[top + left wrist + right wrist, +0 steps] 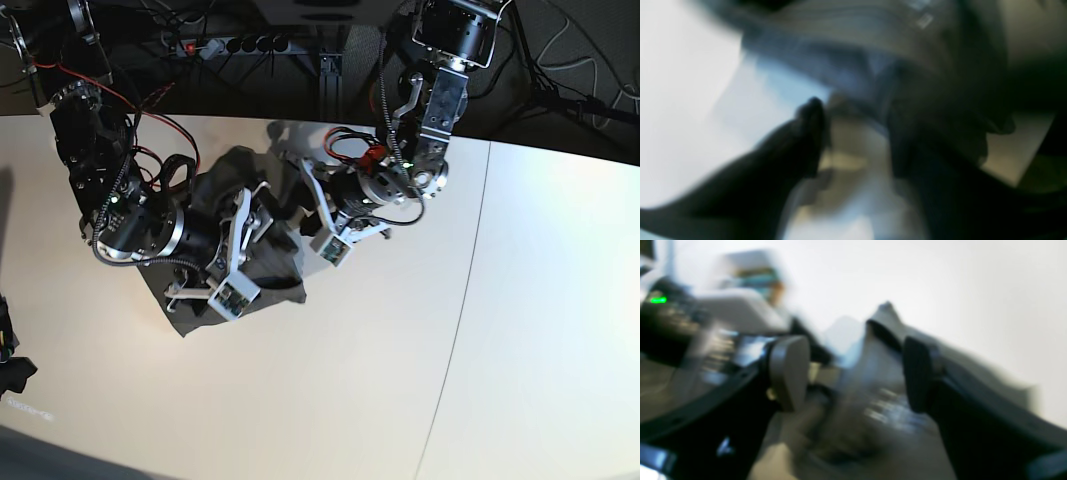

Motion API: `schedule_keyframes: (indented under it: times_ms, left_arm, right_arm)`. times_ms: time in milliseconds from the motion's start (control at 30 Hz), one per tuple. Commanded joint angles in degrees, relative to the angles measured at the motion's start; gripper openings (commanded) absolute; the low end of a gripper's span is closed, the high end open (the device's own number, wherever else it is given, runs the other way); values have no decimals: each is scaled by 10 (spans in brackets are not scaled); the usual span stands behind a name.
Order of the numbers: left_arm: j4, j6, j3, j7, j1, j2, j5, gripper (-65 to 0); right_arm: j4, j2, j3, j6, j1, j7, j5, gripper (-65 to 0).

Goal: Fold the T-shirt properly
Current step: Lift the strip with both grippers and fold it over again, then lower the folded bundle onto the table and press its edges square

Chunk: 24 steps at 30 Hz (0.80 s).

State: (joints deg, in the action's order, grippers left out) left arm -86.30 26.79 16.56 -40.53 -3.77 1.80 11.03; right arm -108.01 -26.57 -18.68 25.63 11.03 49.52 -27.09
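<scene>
T-shirt (268, 262), dark and bunched, lies on the pale table (420, 380) at about ten o'clock. Right gripper (853, 373) stands with jaws apart over it. Left gripper (298, 195) is at the cloth's one-o'clock edge; it does not grip yet.

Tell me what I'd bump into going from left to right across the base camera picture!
Right arm with its wrist camera → crumpled dark T-shirt → left arm with its wrist camera → thin seam line in the white table.
</scene>
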Motion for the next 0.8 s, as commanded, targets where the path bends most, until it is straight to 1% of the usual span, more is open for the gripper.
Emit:
schedule_keyframes:
  times_ms: [0, 33, 67, 100, 167, 200, 267, 333, 400, 433, 500, 600, 700, 767]
  left_arm:
    - [-28, -8, -12, -10, 6, 2, -2, -516]
    - [-49, -8, -24, -23, 6, 2, -2, -576]
    - [-68, -8, -33, -35, 6, 0, -1, -630]
    - [-85, -8, -37, -45, 6, -4, 5, -650]
    - [-104, -8, -36, -56, 4, -19, 35, -650]
    - [-110, -8, -35, -56, 3, -24, 48, -650]
    - [-117, 5, -31, -56, -2, -28, 73, -650]
    - [-125, 35, -18, -61, -10, -28, 118, -650]
    - [-131, 66, 13, -61, -19, -28, 159, -650]
    - [-132, 72, 35, -60, -20, -28, 169, -650]
    - [-132, 73, 85, -54, -19, -27, 164, -650]
    - [-131, 73, 131, -16, -19, -24, 119, -650]
    - [-130, 73, 141, -3, -19, -5, 91, -650]
    - [-127, 73, 141, 2, -16, 6, 68, -650]
  right_arm:
    - [-8, 0, 19, 27, 22, -28, 7, -214]
    - [-4, 4, 32, 27, 30, -42, 16, -235]
    - [2, 8, 45, 27, 38, -56, 27, -297]
    - [10, 12, 57, 27, 47, -68, 39, -394]
    - [35, 25, 78, 27, 68, -76, 58, -635]
    - [53, 30, 85, 27, 81, -75, 63, -650]
    - [101, 38, 90, 27, 110, -78, 68, -650]
    - [163, 41, 90, 27, 137, -97, 79, -650]
    - [235, 48, 90, 27, 167, -129, 109, -650]
    - [275, 52, 90, 27, 184, -140, 117, -650]
    - [352, 63, 89, 27, 217, -150, 116, -650]
    - [448, 78, 89, 29, 255, -150, 118, -650]
    - [514, 89, 88, 32, 274, -148, 128, -650]
    - [533, 93, 87, 45, 277, -123, 127, -650]
